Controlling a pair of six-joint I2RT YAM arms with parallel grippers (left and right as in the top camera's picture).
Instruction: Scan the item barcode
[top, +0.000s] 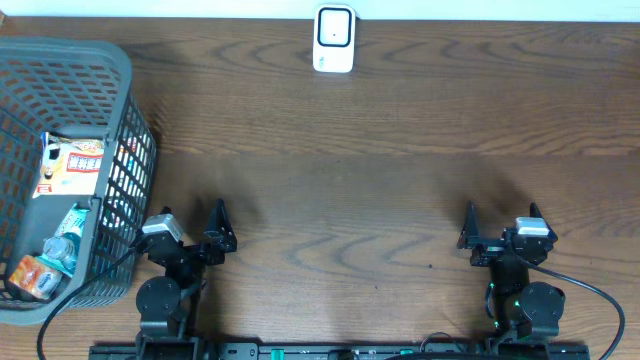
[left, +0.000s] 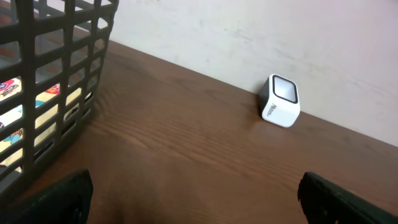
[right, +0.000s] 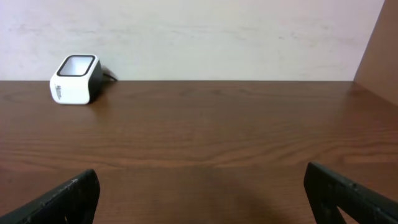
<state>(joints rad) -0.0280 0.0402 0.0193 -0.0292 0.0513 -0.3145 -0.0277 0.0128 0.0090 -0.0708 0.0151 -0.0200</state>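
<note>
While both arms hover above the near edge of the table (top: 350, 170), the overhead view lays it all out. The left gripper (top: 193, 216) has its jaws spread wide, nothing between them. The right gripper (top: 502, 214) is the same, splayed and empty. Over on the far left stands the grey mesh basket (top: 70, 55), and that's where the goods are: a boxed item (top: 76, 165) with orange and white print, a bottle (top: 68, 236) below it, and an orange packet (top: 34, 277) in the near corner. The barcode scanner (top: 334, 38), white with a dark-rimmed pale face, sits at the far edge, roughly central and well apart from both grippers.

On to the left wrist view: two dark fingertips (left: 59, 198) frame the bottom corners, wide apart over bare wood. The basket (left: 59, 37) looms on the left, with colourful packaging (left: 17, 93) showing through the mesh. The scanner (left: 281, 101) is up against the pale wall (left: 249, 31), right of centre.

Now the right wrist view: fingertips (right: 65, 198) again parted at the corners, gripping nothing. The scanner (right: 76, 79) stands at the far left by the wall, window tilted upward.
</note>
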